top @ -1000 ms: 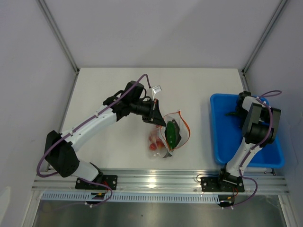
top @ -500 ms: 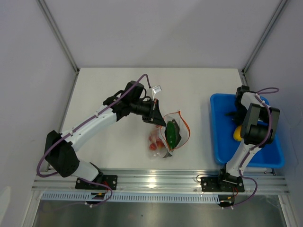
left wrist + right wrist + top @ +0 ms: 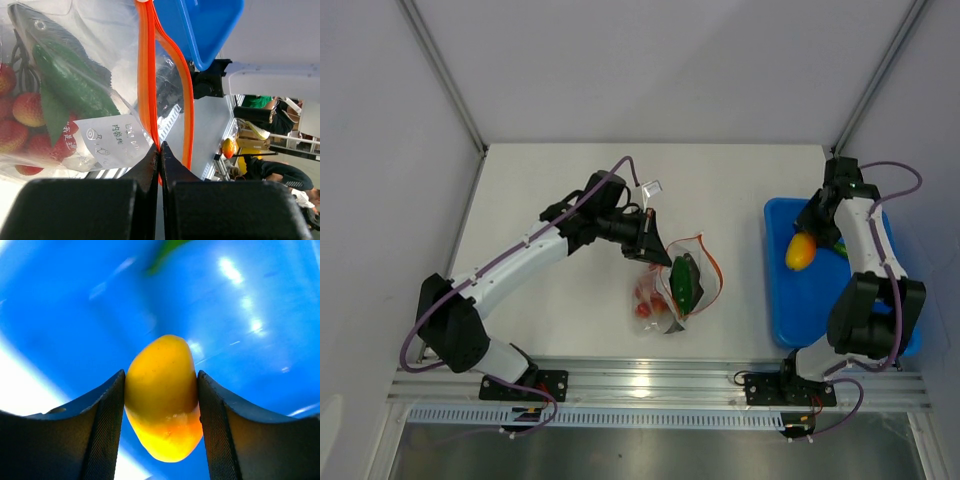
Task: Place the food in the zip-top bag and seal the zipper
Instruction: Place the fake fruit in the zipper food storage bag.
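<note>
The clear zip-top bag (image 3: pixel 688 288) lies mid-table with a long green cucumber, red lychees and a fish inside it. My left gripper (image 3: pixel 646 243) is shut on the bag's orange-red zipper (image 3: pixel 148 90) strip at the mouth edge. In the left wrist view the green cucumber (image 3: pixel 70 82) and lychees (image 3: pixel 22 117) show through the plastic, and the left gripper (image 3: pixel 160 150) pinches the strip. My right gripper (image 3: pixel 807 238) is shut on the yellow-orange mango (image 3: pixel 799 254) and holds it above the bin. The mango (image 3: pixel 162 395) fills the gap between the right gripper (image 3: pixel 161 407) fingers.
The blue plastic bin (image 3: pixel 782 310) stands at the right side of the table, under the right gripper, and fills the right wrist view (image 3: pixel 75 315). A small green item (image 3: pixel 841 246) lies in it. White table surface (image 3: pixel 550 180) surrounds the bag.
The right arm has risen and swung out over the bin's far left part with the yellow-orange mango in its fingers. The left arm and the bag have stayed still.
</note>
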Action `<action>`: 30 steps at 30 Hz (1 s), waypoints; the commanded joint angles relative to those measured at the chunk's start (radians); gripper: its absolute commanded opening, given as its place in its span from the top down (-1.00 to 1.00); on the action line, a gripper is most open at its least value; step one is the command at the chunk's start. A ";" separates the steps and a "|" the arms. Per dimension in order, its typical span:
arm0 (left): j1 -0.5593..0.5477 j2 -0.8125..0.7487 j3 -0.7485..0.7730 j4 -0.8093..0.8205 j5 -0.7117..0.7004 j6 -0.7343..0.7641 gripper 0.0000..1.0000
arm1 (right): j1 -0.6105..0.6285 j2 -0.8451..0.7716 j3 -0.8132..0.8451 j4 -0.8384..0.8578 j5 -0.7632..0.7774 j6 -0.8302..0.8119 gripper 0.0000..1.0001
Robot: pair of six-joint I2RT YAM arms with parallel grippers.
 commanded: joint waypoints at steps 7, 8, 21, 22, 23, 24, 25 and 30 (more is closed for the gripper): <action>0.007 0.032 0.083 0.013 0.020 -0.022 0.99 | 0.256 -0.193 0.204 -0.110 -0.301 0.070 1.00; 0.008 0.035 0.088 0.013 0.023 -0.028 0.99 | 0.299 -0.199 0.220 -0.120 -0.311 0.085 1.00; 0.007 0.049 0.131 0.002 0.034 -0.070 0.99 | 0.661 -0.297 0.076 0.037 -0.423 0.139 1.00; 0.007 0.049 0.131 0.007 0.037 -0.080 0.99 | 0.666 -0.294 0.077 0.040 -0.420 0.136 1.00; 0.007 0.051 0.131 0.016 0.040 -0.087 0.99 | 0.669 -0.291 0.080 0.037 -0.426 0.134 1.00; 0.005 0.049 0.132 0.019 0.042 -0.091 0.99 | 0.669 -0.288 0.079 0.041 -0.433 0.131 1.00; 0.007 0.049 0.132 0.025 0.046 -0.103 0.99 | 0.670 -0.288 0.076 0.046 -0.443 0.130 1.00; 0.007 0.049 0.135 0.048 0.052 -0.125 0.99 | 0.680 -0.279 0.049 0.054 -0.486 0.133 1.00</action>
